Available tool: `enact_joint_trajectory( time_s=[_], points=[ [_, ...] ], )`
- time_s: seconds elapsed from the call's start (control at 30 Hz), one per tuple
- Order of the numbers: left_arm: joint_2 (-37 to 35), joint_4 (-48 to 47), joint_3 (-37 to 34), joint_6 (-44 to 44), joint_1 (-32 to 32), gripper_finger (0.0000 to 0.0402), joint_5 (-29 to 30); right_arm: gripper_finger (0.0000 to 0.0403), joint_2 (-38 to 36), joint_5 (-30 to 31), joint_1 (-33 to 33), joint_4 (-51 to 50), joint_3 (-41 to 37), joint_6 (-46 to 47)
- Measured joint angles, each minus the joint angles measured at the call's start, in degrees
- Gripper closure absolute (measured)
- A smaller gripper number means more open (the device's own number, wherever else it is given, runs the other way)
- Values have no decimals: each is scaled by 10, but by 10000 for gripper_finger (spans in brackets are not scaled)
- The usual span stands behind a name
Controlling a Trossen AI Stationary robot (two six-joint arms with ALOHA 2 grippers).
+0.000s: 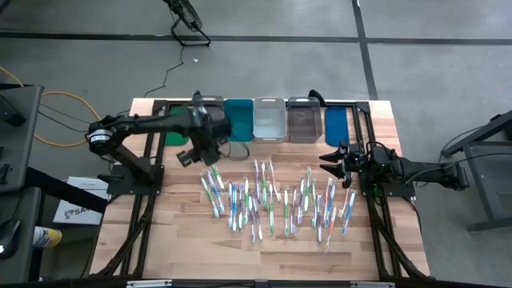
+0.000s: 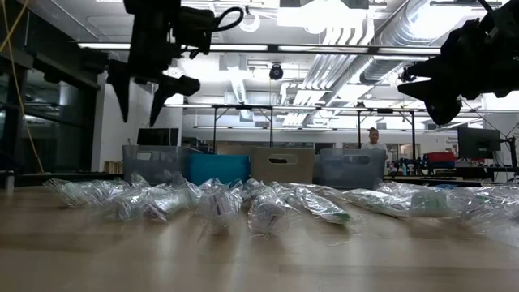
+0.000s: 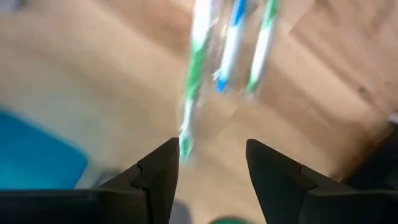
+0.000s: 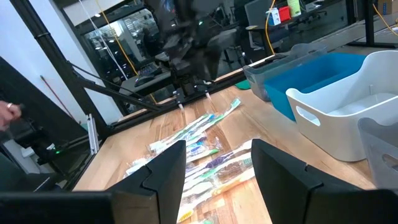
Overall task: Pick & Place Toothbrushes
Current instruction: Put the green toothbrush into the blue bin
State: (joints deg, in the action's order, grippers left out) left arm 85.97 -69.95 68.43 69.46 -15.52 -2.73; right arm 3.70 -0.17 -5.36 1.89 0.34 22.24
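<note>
Across the middle of the wooden worktop (image 1: 160, 240) lie the toothbrushes (image 1: 272, 200), a loose spread of slim wrapped sticks with blue, green and purplish handles, running from near the left arm's side to just short of the right arm's base. Seen level with the worktop, they show as a low ridge of crinkled clear wrappers (image 2: 268, 203).

Along the far edge stands a row of bins: a teal bin (image 1: 238, 118), a pale bin and a grey bin, with a flat blue mat beside them; a flat green mat (image 1: 172, 138) is partly hidden under the left arm, with another grey bin beside it.

The left gripper (image 1: 192, 154) hangs above the worktop just in front of the green mat and teal bin, near the far left end of the spread. Its jaws stand apart with nothing between them; its own camera shows bare wood and blurred toothbrushes beyond the fingers (image 3: 155, 180).

The right gripper (image 1: 334, 158) hovers off the worktop at the right side, in front of the blue mat. Its jaws are also parted and empty, pointing across the spread toward the left arm.

A person (image 2: 373, 139) stands in the room behind the bins.
</note>
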Motion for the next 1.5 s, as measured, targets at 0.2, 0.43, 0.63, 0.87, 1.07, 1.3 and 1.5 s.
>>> enact_joint_trajectory(
  time_s=[0.2, 0.43, 0.63, 0.87, 1.07, 1.3, 1.5],
  points=[
    [0, 48, -61, -34, 94, 220, -10, 227, 0, 0, 0, 0, 0, 0],
    [0, 132, -119, -40, 147, 220, -2, 227, 0, 0, 0, 0, 0, 0],
    [0, 182, -163, -53, 167, 220, -2, 227, 0, 0, 0, 0, 0, 0],
    [0, 243, -216, -55, 170, 220, -2, 227, 0, 0, 0, 0, 0, 0],
    [0, 285, -241, -55, 171, 235, 6, 227, 0, 0, 0, 0, 0, 0],
    [0, 283, -243, -55, 170, 326, 7, 227, 0, 0, 0, 0, 0, 0],
    [0, 271, -242, -60, 170, 388, 3, 227, 0, 0, 0, 0, 0, 0]
  ],
)
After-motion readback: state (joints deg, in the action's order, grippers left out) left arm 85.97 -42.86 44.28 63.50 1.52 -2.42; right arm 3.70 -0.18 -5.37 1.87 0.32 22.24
